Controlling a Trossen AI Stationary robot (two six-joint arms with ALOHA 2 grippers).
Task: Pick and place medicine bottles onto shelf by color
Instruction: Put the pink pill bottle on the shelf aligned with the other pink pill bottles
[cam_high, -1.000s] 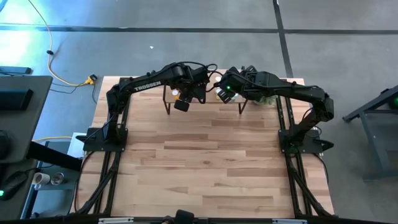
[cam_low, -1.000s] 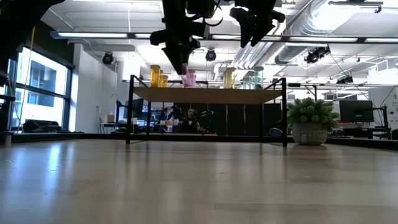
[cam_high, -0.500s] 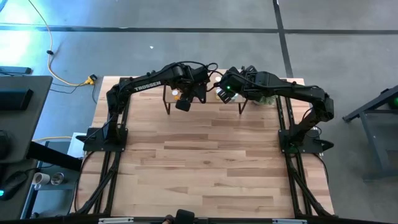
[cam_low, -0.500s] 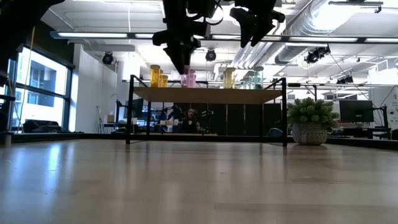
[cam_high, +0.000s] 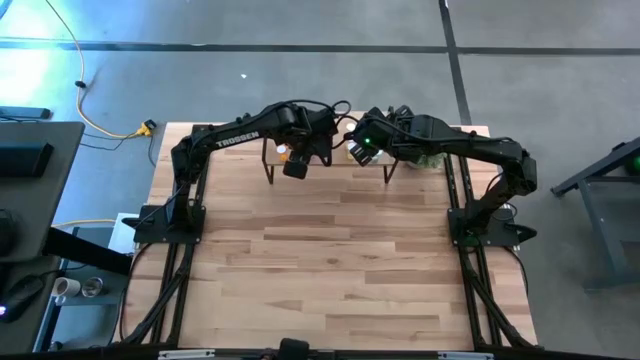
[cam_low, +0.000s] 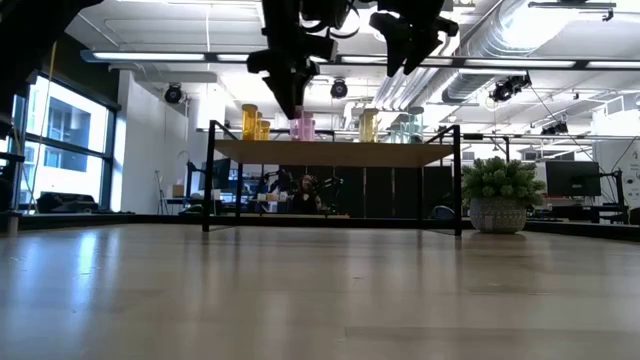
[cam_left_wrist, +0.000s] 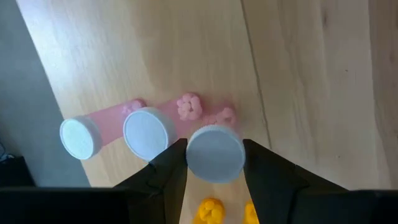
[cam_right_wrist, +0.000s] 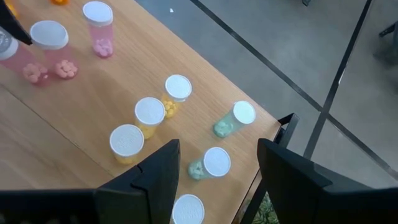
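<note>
Left wrist view looks straight down on the shelf (cam_left_wrist: 292, 81), where the left gripper (cam_left_wrist: 214, 163) stands with its fingers parted on either side of the white cap of a pink bottle (cam_left_wrist: 215, 151), beside two more pink bottles (cam_left_wrist: 148, 132); whether the fingers touch that cap I cannot tell. In the right wrist view the right gripper (cam_right_wrist: 217, 163) hangs open and empty above the shelf, over three yellow bottles (cam_right_wrist: 149, 112) and the green bottles (cam_right_wrist: 235, 118).
</note>
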